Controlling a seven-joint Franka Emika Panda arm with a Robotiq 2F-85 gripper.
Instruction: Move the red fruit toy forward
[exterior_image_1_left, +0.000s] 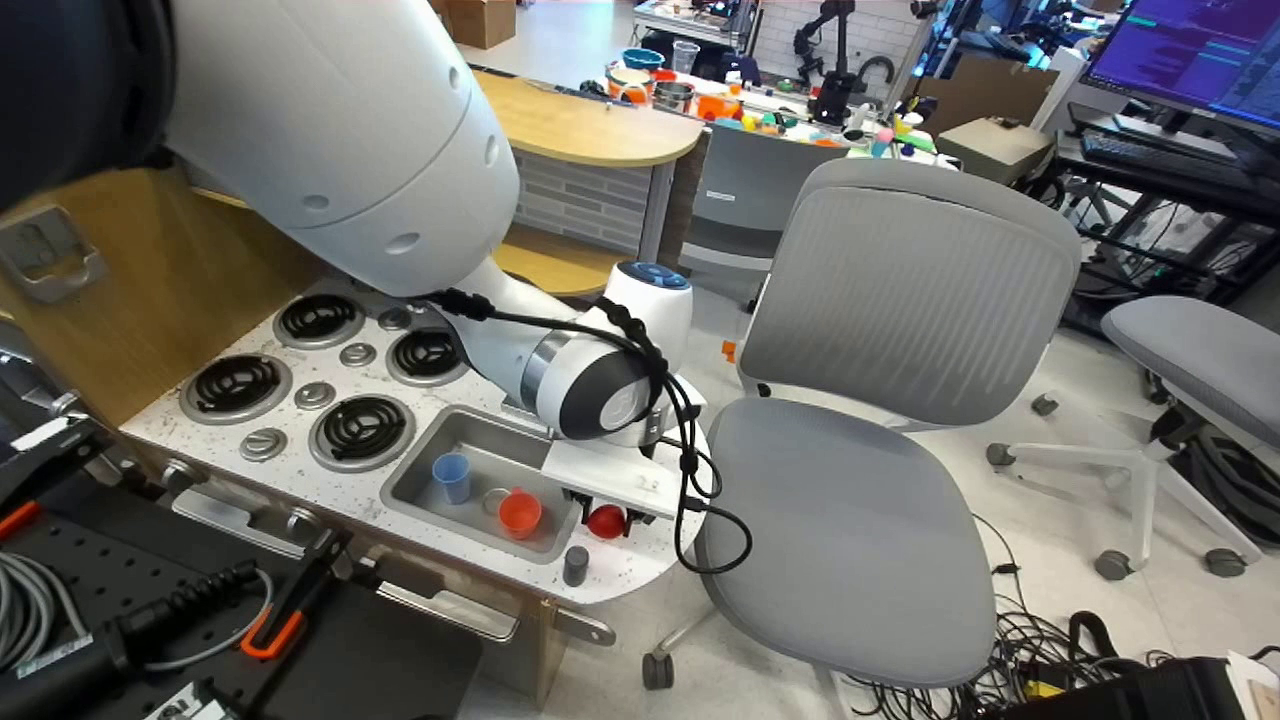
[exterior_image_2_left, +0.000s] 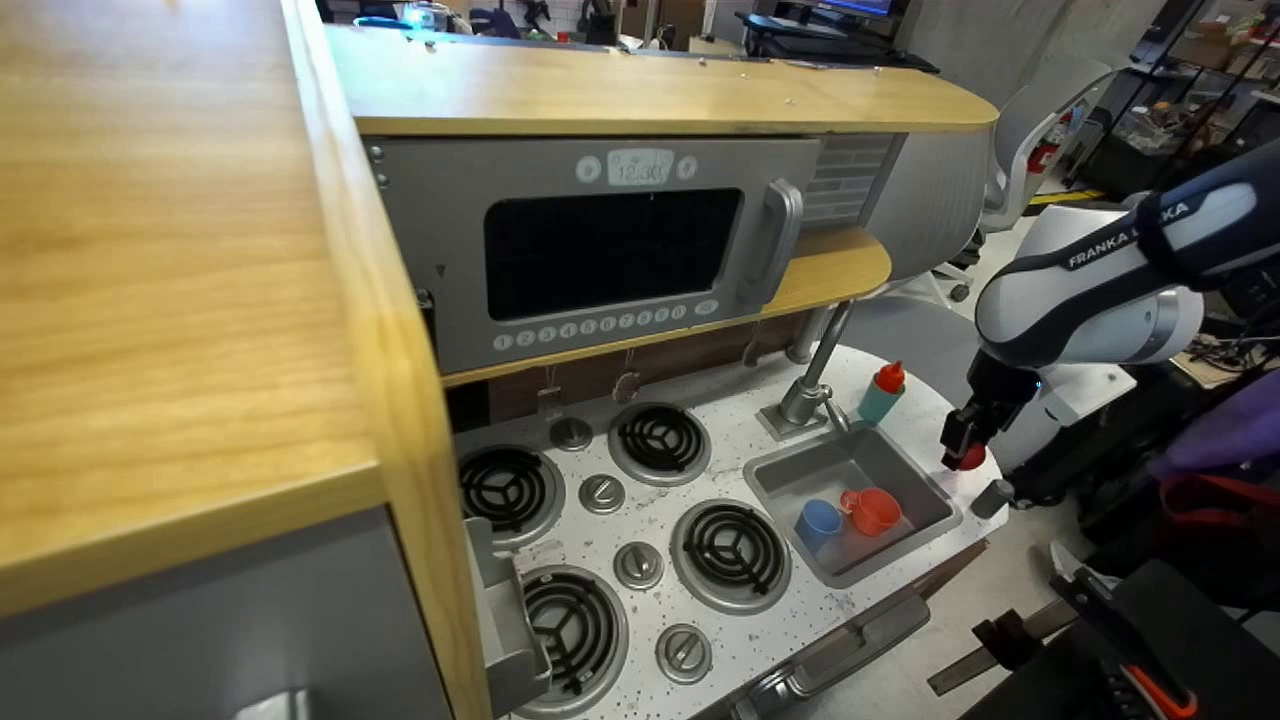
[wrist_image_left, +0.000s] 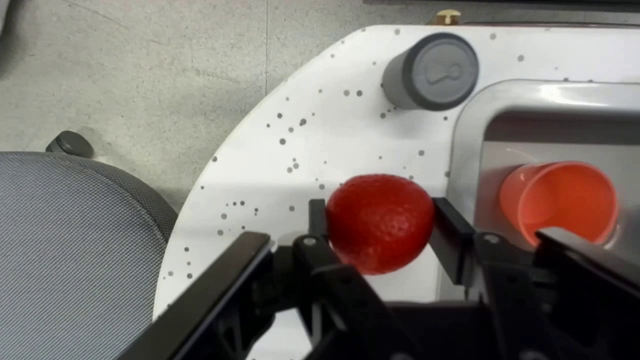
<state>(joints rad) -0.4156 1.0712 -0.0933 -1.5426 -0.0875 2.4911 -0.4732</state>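
White speckled counter (wrist_image_left: 260, 175) of a play kitchen, shown in three views. Wrist view: the fingers (wrist_image_left: 452, 235) of the gripper (wrist_image_left: 378, 220) are closed on opposite sides of the red fruit (wrist_image_left: 382, 230), holding it at the strip between the sink (wrist_image_left: 465, 165) and the rounded counter end; whether the fruit touches the counter cannot be told. Upright near it, by a corner of the sink, stands a gray can (wrist_image_left: 430, 75). Within the sink this view shows an orange cup (wrist_image_left: 575, 200); both exterior views add a blue cup (exterior_image_2_left: 818, 522) beside it and, farther along, four burners (exterior_image_2_left: 735, 548). In an exterior view a faucet (exterior_image_2_left: 805, 395), a red-capped bottle (exterior_image_2_left: 880, 400) behind the sink and a microwave (exterior_image_2_left: 615, 255) under a wooden top (exterior_image_2_left: 650, 95) are visible. In an exterior view the arm (exterior_image_1_left: 400, 150) reaches across the counter and covers one corner of the sink, with a dark cable (exterior_image_1_left: 688, 462) looping beside the gripper. A gray chair (exterior_image_1_left: 850, 540) stands just beside the rounded end; the wrist view gives only part of its seat and a caster (wrist_image_left: 71, 144). Beyond it, in an exterior view, are another chair (exterior_image_1_left: 1195, 350) and, toward the upper corner, a monitor (exterior_image_1_left: 1195, 60).
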